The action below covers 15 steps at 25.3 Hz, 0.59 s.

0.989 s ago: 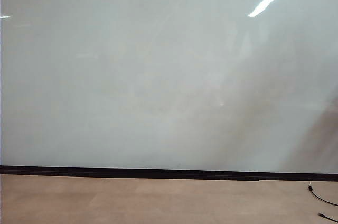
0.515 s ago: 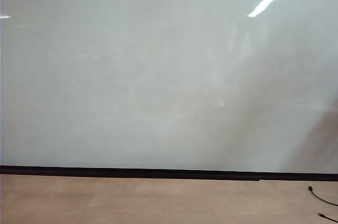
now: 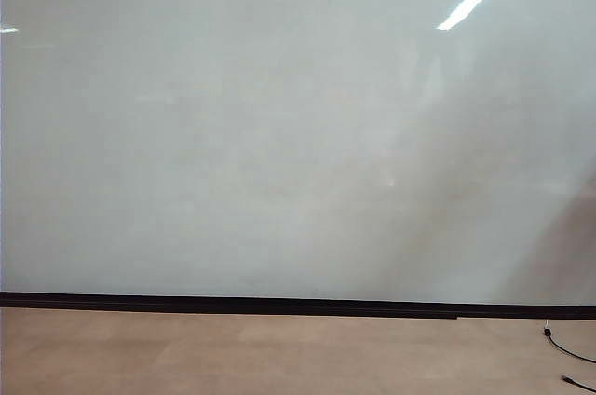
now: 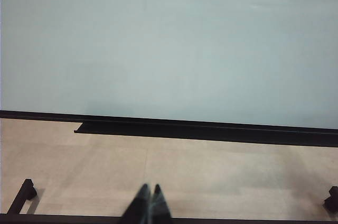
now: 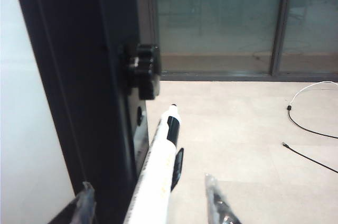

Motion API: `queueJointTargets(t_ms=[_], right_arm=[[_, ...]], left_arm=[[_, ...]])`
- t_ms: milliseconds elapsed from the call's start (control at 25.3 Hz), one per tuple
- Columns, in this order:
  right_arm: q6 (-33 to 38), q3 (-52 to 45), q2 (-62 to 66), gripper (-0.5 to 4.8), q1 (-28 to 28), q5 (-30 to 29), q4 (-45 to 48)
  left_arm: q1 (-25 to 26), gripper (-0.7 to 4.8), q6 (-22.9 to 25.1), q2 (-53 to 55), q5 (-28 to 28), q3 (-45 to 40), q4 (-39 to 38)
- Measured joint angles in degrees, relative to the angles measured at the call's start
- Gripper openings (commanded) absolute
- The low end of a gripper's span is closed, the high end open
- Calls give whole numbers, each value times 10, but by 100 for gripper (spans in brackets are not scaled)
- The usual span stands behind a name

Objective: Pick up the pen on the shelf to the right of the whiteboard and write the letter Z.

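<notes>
Right gripper [image 5: 148,203] jaws spread around the pen [image 5: 158,171], not clamped; an off-centre close could knock it off. Left gripper [image 4: 148,205] closed, idle below the whiteboard [image 4: 169,39].

Left gripper [image 4: 148,203] sits low over the pale floor [image 4: 211,171], fingertips pressed together. Ahead there's just the big whiteboard [image 4: 169,39], blank, with its black strip [image 4: 211,130] along the bottom.

My right gripper [image 5: 148,203] has its fingers apart around the pen [image 5: 158,171], with a gap on each side. The black frame post [image 5: 79,76] and its knob [image 5: 143,71] stand close beside it. My left gripper [image 4: 148,205], fingertips together, has bare floor [image 4: 211,171] ahead up to the whiteboard [image 4: 169,39].
</notes>
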Motion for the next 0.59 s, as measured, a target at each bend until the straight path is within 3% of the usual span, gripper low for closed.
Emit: queueJointTargets(t_ms=[594], right_arm=[[0,0,0,237,0,0,8]], left_arm=[[0,-5,0,0,0,0,0]])
